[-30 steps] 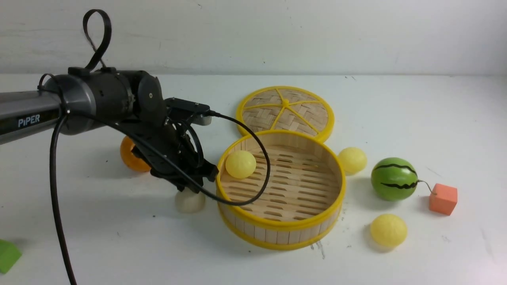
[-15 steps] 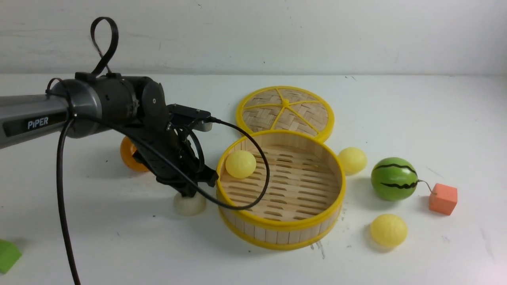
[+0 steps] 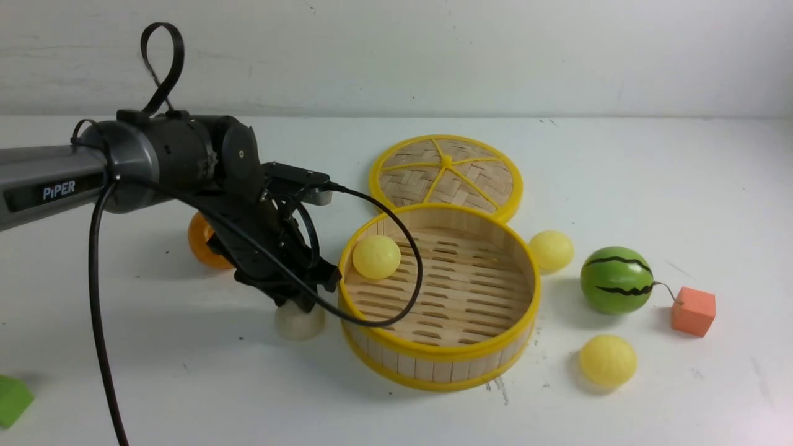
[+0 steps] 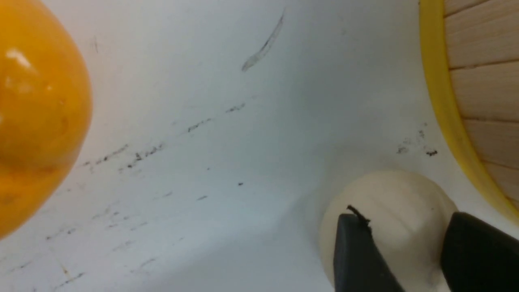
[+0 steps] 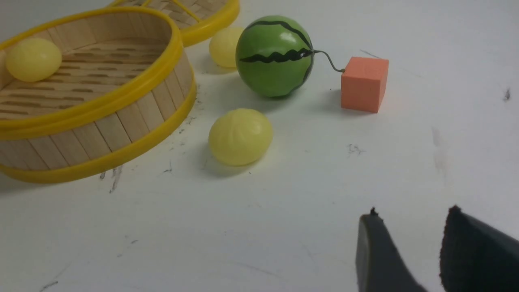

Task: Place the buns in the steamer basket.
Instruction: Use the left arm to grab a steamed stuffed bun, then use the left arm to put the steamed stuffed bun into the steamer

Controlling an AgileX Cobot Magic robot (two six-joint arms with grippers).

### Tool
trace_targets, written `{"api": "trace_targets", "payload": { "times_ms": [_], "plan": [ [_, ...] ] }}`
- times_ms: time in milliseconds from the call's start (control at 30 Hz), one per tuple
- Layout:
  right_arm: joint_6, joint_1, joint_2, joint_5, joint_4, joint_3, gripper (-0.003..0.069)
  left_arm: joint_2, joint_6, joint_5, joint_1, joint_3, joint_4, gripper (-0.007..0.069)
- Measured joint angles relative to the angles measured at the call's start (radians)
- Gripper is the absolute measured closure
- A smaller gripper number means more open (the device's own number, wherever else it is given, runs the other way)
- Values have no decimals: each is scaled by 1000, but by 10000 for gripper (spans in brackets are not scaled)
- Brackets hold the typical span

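One bun (image 3: 376, 256) in steamer basket (image 3: 433, 367), lid (image 3: 446, 170) behind, watermelon ball (image 3: 616, 280) right

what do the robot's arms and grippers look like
The left arm is a grey tube with a black band marked PIPER in white, ending in a rounded black wrist. A black cable hangs along it and a black strap loops on top. The left gripper and right gripper have black tapered fingers.

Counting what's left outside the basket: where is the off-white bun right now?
Front view: the off-white bun sits on the table just left of the steamer basket, close to its wall, directly under the left claw and nearer than the tangerine.
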Motion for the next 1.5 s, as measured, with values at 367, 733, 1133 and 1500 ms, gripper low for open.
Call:
{"api": "trace_targets", "payload": {
  "times_ms": [367,733,1133,1500],
  "plan": [
    [0,0,0,0,0,0,419,-30,0,24,0,-16,-1,320],
    [0,0,0,0,0,0,418,-14,0,24,0,-17,3,320],
    [0,0,0,0,0,0,418,22,0,22,0,-17,7,494],
    [0,0,0,0,0,0,418,-182,-45,129,-23,-53,-17,631]
  ]
}}
